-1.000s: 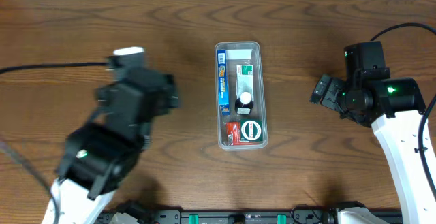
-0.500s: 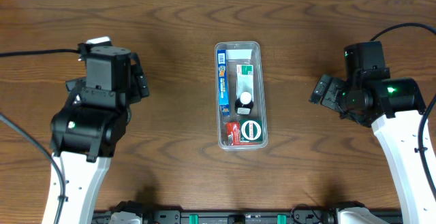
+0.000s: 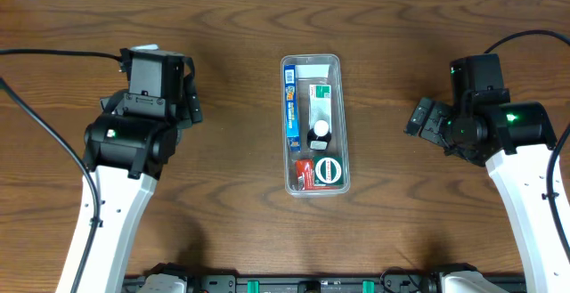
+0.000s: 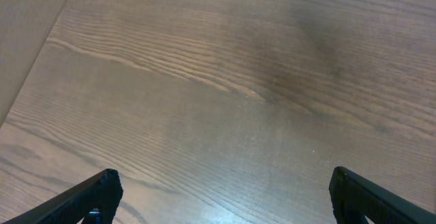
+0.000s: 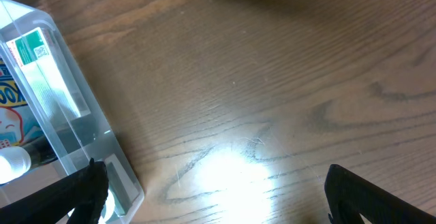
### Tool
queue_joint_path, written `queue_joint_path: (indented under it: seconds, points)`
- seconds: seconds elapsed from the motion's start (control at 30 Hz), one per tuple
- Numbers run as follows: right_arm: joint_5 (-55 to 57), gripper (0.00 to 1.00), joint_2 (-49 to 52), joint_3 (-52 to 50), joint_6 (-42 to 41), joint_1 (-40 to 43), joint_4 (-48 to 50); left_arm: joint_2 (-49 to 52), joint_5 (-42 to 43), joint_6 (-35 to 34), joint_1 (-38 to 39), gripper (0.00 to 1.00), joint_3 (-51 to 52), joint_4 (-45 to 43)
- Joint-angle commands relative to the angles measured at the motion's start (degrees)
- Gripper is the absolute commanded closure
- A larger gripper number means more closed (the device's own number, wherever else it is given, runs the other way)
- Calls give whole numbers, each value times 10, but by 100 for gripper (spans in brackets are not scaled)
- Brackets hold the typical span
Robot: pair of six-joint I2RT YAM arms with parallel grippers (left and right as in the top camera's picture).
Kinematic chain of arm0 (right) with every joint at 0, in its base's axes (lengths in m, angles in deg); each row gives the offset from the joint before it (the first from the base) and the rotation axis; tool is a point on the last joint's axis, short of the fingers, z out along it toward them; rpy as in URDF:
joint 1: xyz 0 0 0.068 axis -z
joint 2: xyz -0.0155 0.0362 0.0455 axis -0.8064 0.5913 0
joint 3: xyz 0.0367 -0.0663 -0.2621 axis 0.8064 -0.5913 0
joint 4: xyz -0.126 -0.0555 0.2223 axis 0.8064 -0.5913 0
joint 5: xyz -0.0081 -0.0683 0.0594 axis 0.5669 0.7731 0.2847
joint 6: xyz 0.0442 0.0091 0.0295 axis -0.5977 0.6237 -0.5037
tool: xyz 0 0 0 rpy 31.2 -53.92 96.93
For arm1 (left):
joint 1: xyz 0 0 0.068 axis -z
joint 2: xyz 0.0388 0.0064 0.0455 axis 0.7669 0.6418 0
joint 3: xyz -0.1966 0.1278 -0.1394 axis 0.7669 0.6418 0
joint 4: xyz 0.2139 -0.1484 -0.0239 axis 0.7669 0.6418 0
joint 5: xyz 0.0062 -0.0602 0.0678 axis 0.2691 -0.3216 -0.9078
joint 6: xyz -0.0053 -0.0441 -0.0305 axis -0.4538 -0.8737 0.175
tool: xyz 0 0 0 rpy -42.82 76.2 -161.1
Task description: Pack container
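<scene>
The clear plastic container [image 3: 286, 124] lies lengthwise in the middle of the table, its white label at the far end. Inside it lie a narrow blue box [image 3: 291, 106], a white and green box [image 3: 321, 101], a small white and black bottle [image 3: 320, 132], a red packet [image 3: 304, 174] and a round green-lidded tin [image 3: 328, 169]. My left gripper [image 4: 221, 195] is open and empty over bare wood, left of the container. My right gripper [image 5: 216, 191] is open and empty to the container's right; a container corner [image 5: 102, 139] shows at the left of that wrist view.
The table [image 3: 240, 52] is dark brown wood. Black cables run off from both arms at the left edge [image 3: 53, 52] and the right edge [image 3: 525, 36]. A black rail [image 3: 312, 284] lies along the front edge.
My left arm has swung down and back towards the far left of the table. The right arm and the container have not moved.
</scene>
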State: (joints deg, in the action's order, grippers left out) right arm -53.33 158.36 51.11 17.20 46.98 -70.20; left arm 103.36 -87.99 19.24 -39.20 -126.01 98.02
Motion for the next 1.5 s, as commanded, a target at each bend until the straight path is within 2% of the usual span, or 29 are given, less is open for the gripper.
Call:
queue_joint_path:
  seconds: [0.0,0.3,0.4,0.5,0.67,0.73,1.1,1.3,1.47]
  points:
    - [8,1,-8,0,-7,4,0,5,-1,12,-3,2,-3,4]
    - [8,1,-134,-6,-7,4,-6,6,-1,12,-3,2,-3,4]
    - [62,1,-194,-25,-3,5,3,6,-1,12,-3,2,-3,4]
    - [108,1,-271,-80,9,6,72,6,-1,12,-3,2,-3,4]
    - [64,1,-413,-229,144,17,252,6,-1,12,-3,2,-3,4]
    - [36,1,-468,-286,182,24,286,6,-1,12,-3,2,-3,3]
    - [19,1,-677,-499,192,62,296,6,-1,12,-3,2,-3,4]
    - [13,1,-750,-559,192,62,296,6,-1,12,-3,2,-3,4]
    - [7,1,-749,-579,192,64,298,6,-1,12,-3,2,-3,4]
